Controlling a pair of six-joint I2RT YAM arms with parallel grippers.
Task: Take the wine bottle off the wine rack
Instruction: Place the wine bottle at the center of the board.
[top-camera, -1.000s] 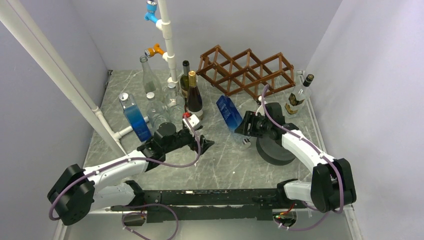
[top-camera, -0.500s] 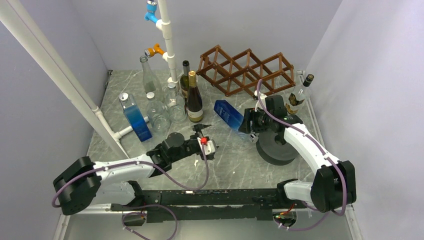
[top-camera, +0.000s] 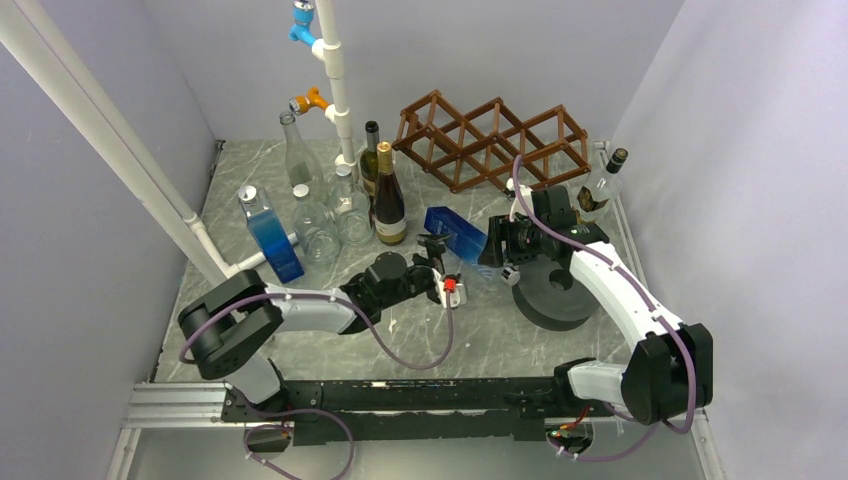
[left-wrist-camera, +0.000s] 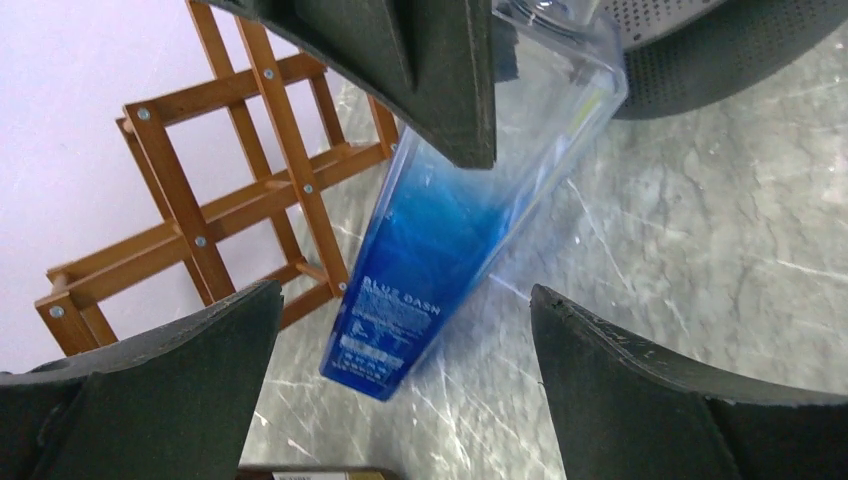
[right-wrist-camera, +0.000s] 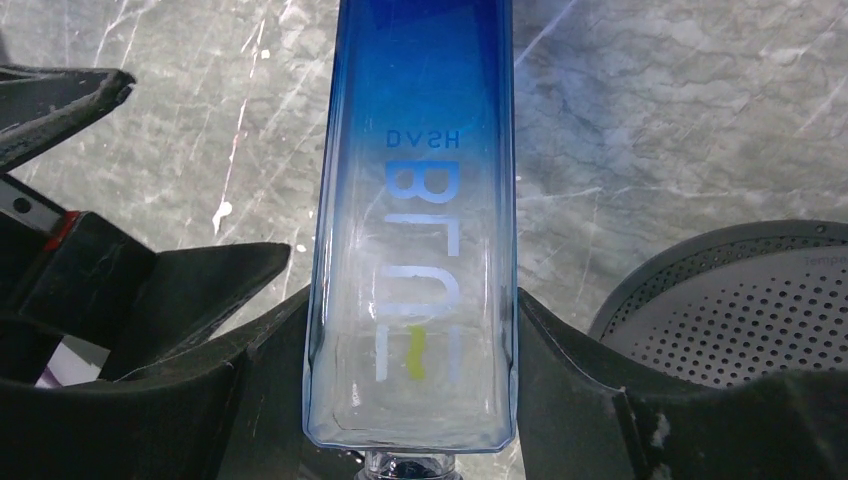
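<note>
The brown wooden wine rack (top-camera: 490, 140) stands at the back of the table with its cells empty; it also shows in the left wrist view (left-wrist-camera: 200, 200). My right gripper (top-camera: 497, 250) is shut on a square blue "Blue Dash" bottle (top-camera: 455, 232) near its neck end and holds it tilted above the table in front of the rack. In the right wrist view the bottle (right-wrist-camera: 415, 200) sits clamped between both fingers (right-wrist-camera: 570, 340). My left gripper (top-camera: 440, 265) is open just in front of the bottle's base. In its own view the bottle (left-wrist-camera: 440, 260) lies beyond the spread fingers, untouched.
A dark perforated round disc (top-camera: 550, 295) lies under the right arm. Dark wine bottles (top-camera: 388, 195), clear bottles (top-camera: 300, 160) and a second blue bottle (top-camera: 268, 235) stand at back left by a white pipe (top-camera: 335, 80). One clear bottle (top-camera: 598, 190) stands right of the rack.
My left arm has moved a little to the right until its open gripper is beside the blue bottle's base. My right gripper has shifted slightly back with the bottle still held.
</note>
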